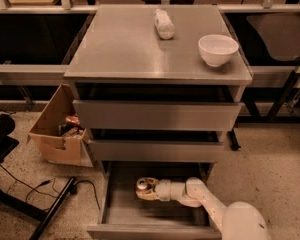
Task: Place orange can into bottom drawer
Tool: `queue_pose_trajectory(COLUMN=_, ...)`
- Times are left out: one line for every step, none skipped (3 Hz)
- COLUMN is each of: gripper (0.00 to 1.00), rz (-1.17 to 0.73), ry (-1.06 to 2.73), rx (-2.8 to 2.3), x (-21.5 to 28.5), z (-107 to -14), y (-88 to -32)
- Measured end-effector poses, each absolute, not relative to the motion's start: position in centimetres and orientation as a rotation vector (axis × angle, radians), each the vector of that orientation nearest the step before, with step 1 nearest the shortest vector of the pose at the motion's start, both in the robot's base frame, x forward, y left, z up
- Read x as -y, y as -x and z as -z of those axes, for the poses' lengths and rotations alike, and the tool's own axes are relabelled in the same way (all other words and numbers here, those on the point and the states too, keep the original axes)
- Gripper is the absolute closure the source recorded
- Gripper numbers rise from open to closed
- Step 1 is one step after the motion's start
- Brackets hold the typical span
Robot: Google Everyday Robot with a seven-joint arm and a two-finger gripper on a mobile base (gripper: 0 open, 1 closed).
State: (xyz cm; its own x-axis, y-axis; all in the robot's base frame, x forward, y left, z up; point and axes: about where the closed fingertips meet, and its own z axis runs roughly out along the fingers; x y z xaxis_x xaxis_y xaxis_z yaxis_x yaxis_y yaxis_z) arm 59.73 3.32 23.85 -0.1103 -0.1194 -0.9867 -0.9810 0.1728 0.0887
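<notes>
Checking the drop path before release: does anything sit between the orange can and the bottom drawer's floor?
Nothing visible does. The gripper holds the orange can inside the open bottom drawer, and no other item shows on its floor.

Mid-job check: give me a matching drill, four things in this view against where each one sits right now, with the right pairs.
Things:
1. orange can
2. white bowl
3. plastic bottle
4. cardboard box

Places:
A. lying on the cabinet top, toward the back
B. beside the cabinet, on its left in the camera view
C. held in the claw, inside the open bottom drawer
D. upright on the cabinet top, right side in the camera view

Pairs: 1-C, 2-D, 3-A, 4-B
</notes>
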Motion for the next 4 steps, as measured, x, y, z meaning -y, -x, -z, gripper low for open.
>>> queue_pose_trajectory(gripper=1.0, rz=-1.054, ry=1.134, rx=-1.471, x=-3.63, z=-22.18, y=-59.55)
queue_pose_trajectory(gripper=0.86, rz=-1.049, ry=1.135, rx=-1.475, x=-3.74, z=-21.93, y=-59.48)
queue_pose_trajectory(gripper=0.55, rz=-1.049, ry=1.135, rx=-1.475, x=-3.74, z=-21.93, y=-59.48)
queue_pose_trajectory(gripper=0.31, rz=-1.049, ry=1.135, rx=-1.475, x=-3.75, z=-21.93, y=-59.48)
